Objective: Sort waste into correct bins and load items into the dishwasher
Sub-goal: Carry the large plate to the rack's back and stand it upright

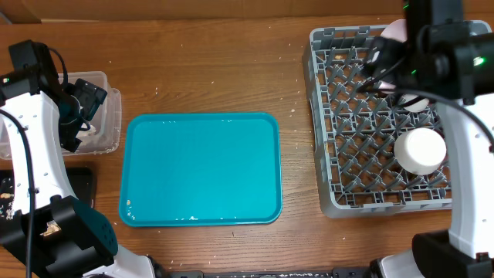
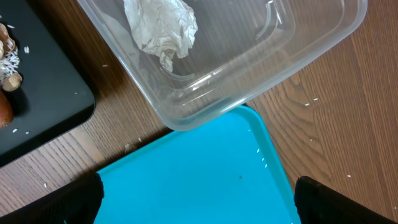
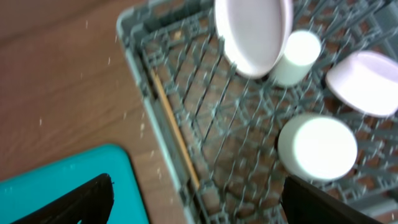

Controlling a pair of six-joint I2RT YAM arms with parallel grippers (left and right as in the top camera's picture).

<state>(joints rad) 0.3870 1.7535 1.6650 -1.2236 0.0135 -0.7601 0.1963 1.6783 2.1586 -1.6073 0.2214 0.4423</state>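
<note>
grey rack [image 3: 134,59] on desk [image 3: 56,81]: pink plate [image 3: 252,31] upright, white cup [image 3: 297,57] just beside it, pink dish [image 3: 367,84] right, white bowl [image 3: 317,147] nearer; teal tray [image 3: 68,186] corner lower left; right gripper [image 3: 199,208] jaws wide apart

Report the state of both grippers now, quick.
Left gripper: open, holding nothing.
Right gripper: open, holding nothing.

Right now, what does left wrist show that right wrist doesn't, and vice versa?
Left wrist only: clear tub holding the crumpled wrapper, and the black tray with rice crumbs. Right wrist only: grey rack with pink plate, cup, white bowl and pink dish inside. Both: a corner of the teal tray and the crumb-flecked wooden table.
</note>
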